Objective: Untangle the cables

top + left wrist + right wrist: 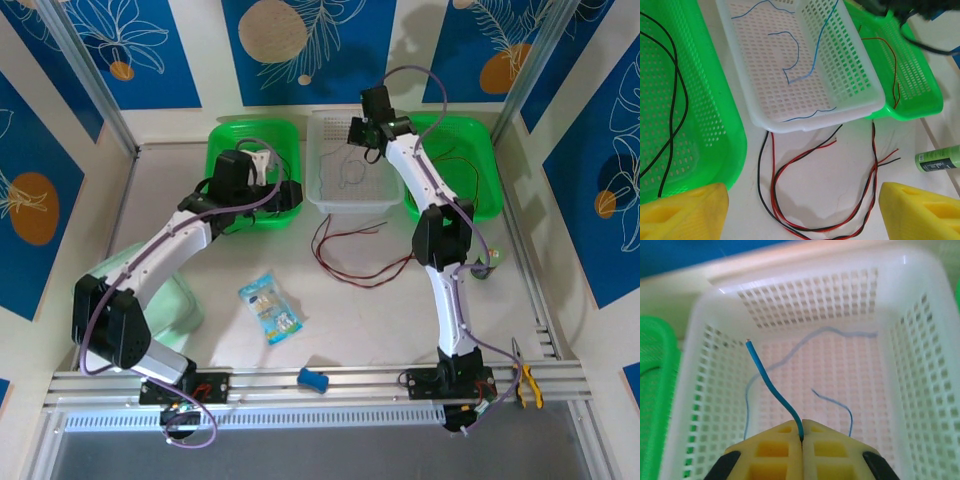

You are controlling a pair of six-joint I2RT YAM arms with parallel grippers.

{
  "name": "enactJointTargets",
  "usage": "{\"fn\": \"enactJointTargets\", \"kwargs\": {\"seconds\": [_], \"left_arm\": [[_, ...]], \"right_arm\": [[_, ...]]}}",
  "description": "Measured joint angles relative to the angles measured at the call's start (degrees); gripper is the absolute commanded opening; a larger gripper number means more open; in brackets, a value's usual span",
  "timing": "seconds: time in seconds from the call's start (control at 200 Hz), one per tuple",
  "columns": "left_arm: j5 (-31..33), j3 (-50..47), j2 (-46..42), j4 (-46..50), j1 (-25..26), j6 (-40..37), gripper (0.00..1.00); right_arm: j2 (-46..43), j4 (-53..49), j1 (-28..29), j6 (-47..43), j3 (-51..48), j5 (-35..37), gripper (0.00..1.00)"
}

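My right gripper (360, 135) (802, 437) hangs over the white basket (322, 200) (920, 390) and is shut on a blue cable (771, 387), whose free end sticks up above the pads. More thin blue cable (795, 50) lies on that basket's floor. A tangled red and black pair of cables (350, 262) (790, 220) loops on the table in front of the basket. My left gripper (280, 195) (802, 212) is open, with its yellow fingers (685, 210) wide apart over the right edge of the left green basket. A black cable (677, 95) lies in the left green basket (225, 140).
The right green basket (485, 135) (925, 95) holds red and black wire (895, 65). A green bottle (490, 262) (938, 158) lies right of the loop. A snack packet (270, 308), a blue block (313, 379), a pale green bag (175, 300) and yellow pliers (527, 385) lie nearer the bases.
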State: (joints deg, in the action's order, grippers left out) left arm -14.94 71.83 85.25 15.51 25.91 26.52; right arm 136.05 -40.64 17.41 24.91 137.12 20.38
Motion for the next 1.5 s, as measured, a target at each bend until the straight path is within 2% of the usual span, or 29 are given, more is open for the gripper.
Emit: {"fn": "enactJointTargets", "kwargs": {"seconds": [0.115, 0.22, 0.395, 0.495, 0.645, 0.775, 0.865, 1.015, 1.11, 1.3, 1.5], "left_arm": [[0.0, -0.7, -1.3, 0.0, 0.0, 0.2, 0.79], [0.0, -1.7, -2.4, 0.1, 0.0, 0.4, 0.79], [0.1, -3.4, -4.3, 0.9, 0.1, 1.2, 0.79], [0.4, -4.3, -5.7, 1.7, 0.3, 1.9, 0.79], [1.2, -5.9, -8.5, 2.9, 1.4, 3.0, 0.80], [2.2, -7.0, -10.6, 4.3, 3.2, 3.7, 0.80], [3.1, -7.9, -12.2, 5.1, 4.3, 4.6, 0.80], [3.9, -9.8, -14.9, 5.6, 5.2, 5.5, 0.80], [4.5, -10.9, -15.7, 5.7, 5.6, 6.1, 0.80], [5.2, -11.6, -15.8, 6.1, 6.8, 7.1, 0.80], [5.7, -11.6, -15.7, 5.9, 8.6, 7.8, 0.79]], "right_arm": [[0.7, -3.7, -1.0, 2.3, -0.8, -1.6, 0.57], [0.6, -4.8, -1.9, 3.0, -0.8, -2.5, 0.79], [-0.9, -6.4, -3.1, 3.0, -0.7, -3.2, 0.92], [-3.2, -7.1, -3.6, 3.0, -0.7, -4.0, 0.94], [-9.3, -7.2, -4.2, 2.5, -3.1, -5.8, 0.92], [-17.5, -7.0, -4.3, 1.4, -10.2, -8.2, 0.86], [-24.9, -6.4, -4.4, 1.5, -19.0, -10.2, 0.82], [-37.9, -3.5, -4.4, 3.2, -37.2, -14.3, 0.68], [-43.1, -1.6, -4.3, 5.2, -46.8, -17.5, 0.61], [-45.0, 3.4, -3.1, 9.8, -58.9, -22.6, 0.53], [-43.5, 7.3, -2.0, 12.7, -62.4, -25.5, 0.43]]}}
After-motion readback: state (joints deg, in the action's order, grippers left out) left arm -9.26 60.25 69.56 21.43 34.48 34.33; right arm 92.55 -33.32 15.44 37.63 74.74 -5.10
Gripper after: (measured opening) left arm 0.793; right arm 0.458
